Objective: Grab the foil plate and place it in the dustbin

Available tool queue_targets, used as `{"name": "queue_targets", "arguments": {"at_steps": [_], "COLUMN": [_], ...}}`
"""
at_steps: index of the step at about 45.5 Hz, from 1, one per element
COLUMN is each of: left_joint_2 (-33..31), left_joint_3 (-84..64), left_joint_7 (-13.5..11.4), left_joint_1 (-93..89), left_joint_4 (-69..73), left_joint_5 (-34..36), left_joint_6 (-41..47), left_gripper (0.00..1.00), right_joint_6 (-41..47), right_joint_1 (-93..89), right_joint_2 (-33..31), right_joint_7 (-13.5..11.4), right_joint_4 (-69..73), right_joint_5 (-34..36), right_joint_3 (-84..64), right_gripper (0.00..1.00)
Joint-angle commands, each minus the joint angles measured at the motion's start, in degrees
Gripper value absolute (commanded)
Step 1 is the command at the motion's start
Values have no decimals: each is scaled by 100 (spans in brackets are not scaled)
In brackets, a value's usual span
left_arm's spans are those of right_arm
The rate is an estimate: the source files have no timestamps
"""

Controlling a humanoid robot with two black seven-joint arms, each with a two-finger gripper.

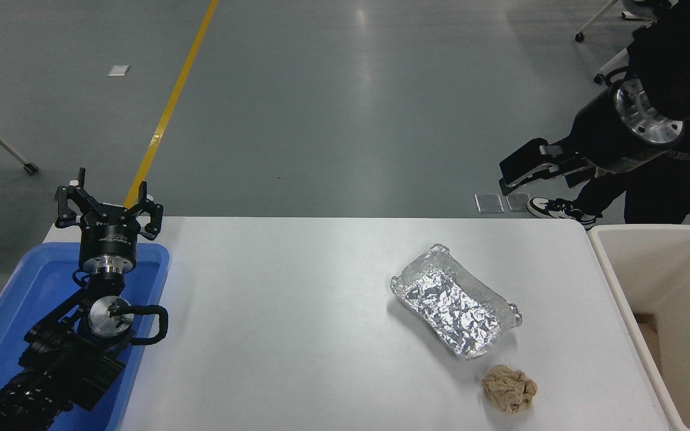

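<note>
My right tool [536, 173] hangs empty, jaws narrowly parted, at 1 o'clock of the plate [456, 300], which lies flat on the counter [297, 335], bin [620, 287] at 3 o'clock; risk: thin foil buckling or slipping from a rim grip.
</note>
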Motion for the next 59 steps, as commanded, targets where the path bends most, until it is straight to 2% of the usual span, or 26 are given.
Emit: {"name": "queue_targets", "arguments": {"at_steps": [1,17,24,41,59], "left_joint_2": [-1,-1,-1,-1,-1], "left_joint_3": [1,1,1,1,1], "left_joint_7": [-9,0,0,0,0], "left_joint_1": [-7,-7,1,-7,-7], "left_joint_4": [0,0,0,0,0], "left_joint_5": [0,0,0,0,0], "left_joint_6": [-1,-1,-1,-10,-10], "left_gripper": [99,99,99,99,99], "right_joint_6": [-1110,-3396,-4152,-4803,-4917], "right_joint_1": [-1010,-3400,-4490,-6038,-6241], "right_joint_2": [301,1075,1453,2094,2209], "right_joint_7": [-4,-4,-4,-4,-4], "right_joint_4": [-402,-1675,-2396,-3276,-3285], "right_joint_5": [-461,-593,-953,-1015,-1024], "right_joint_3": [-40,-40,12,355,671], "right_gripper": [100,100,100,100,100]}}
